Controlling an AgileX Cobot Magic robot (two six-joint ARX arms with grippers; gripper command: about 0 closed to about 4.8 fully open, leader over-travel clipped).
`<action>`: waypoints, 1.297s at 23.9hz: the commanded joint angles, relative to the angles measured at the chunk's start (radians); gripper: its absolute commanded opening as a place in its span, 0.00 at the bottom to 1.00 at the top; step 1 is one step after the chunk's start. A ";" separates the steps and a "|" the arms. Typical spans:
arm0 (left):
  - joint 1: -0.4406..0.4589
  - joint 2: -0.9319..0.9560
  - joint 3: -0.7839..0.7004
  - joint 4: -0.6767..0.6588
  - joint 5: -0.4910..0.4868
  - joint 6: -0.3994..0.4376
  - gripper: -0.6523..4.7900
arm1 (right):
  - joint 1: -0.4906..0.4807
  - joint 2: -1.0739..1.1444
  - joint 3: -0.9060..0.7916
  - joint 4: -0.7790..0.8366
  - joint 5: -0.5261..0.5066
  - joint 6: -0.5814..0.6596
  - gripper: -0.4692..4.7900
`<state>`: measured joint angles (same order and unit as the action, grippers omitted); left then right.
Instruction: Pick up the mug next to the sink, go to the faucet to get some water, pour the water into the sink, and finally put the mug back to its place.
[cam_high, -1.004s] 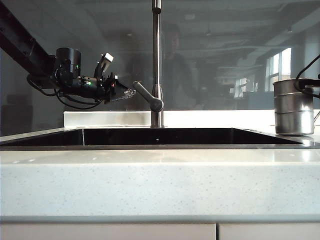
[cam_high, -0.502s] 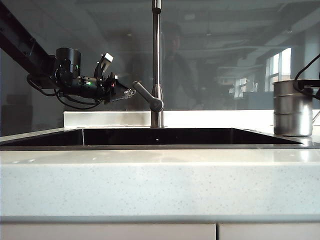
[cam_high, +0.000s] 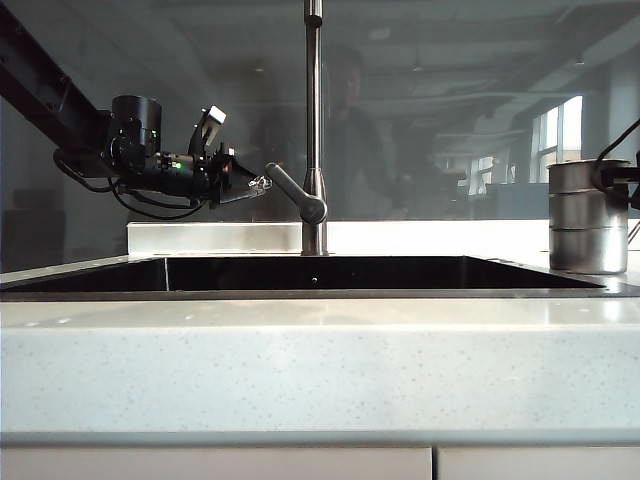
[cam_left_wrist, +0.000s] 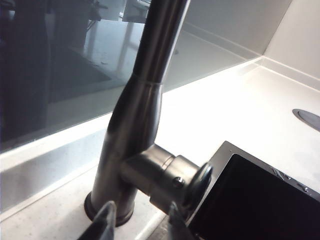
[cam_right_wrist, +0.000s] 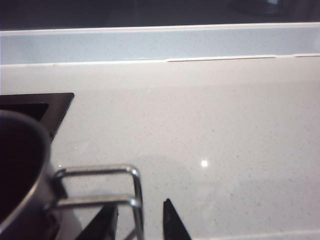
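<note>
The steel mug (cam_high: 586, 215) stands upright on the white counter just right of the black sink (cam_high: 310, 272). In the right wrist view the mug (cam_right_wrist: 22, 175) shows its dark inside and its thin wire handle (cam_right_wrist: 100, 187). My right gripper (cam_right_wrist: 139, 222) is open, and the handle's outer bar stands between its fingers with a gap on each side. In the exterior view this gripper (cam_high: 633, 186) barely shows at the right edge. My left gripper (cam_left_wrist: 140, 225) is open and hovers beside the faucet (cam_left_wrist: 145, 115), close to its lever knob (cam_left_wrist: 172, 175). In the exterior view my left gripper (cam_high: 245, 185) sits by the lever (cam_high: 295, 195).
The tall faucet pipe (cam_high: 314, 120) rises behind the sink's middle. A dark glass backsplash (cam_high: 450, 110) runs along the back of the counter. The white speckled counter (cam_right_wrist: 210, 135) spreads out beyond the mug. The sink's corner (cam_right_wrist: 30, 107) lies close to the mug.
My right gripper has opened off the mug's handle and drawn back a little toward the right edge. The mug stays on the counter. The left arm has not moved.
</note>
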<state>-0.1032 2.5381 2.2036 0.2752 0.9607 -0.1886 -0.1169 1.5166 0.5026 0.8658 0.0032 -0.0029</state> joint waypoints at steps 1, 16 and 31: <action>0.001 -0.006 0.004 0.010 0.013 -0.017 0.36 | 0.002 -0.048 -0.023 0.020 0.006 0.003 0.33; 0.074 -0.047 0.004 -0.189 0.116 -0.069 0.51 | 0.061 -0.676 -0.126 -0.529 0.016 0.116 0.26; 0.102 -0.381 0.003 -0.947 -0.066 0.539 0.11 | 0.142 -1.130 -0.126 -0.910 0.019 0.168 0.08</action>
<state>-0.0021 2.2009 2.2036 -0.5537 0.9119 0.2344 0.0246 0.4026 0.3729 -0.0528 0.0235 0.1589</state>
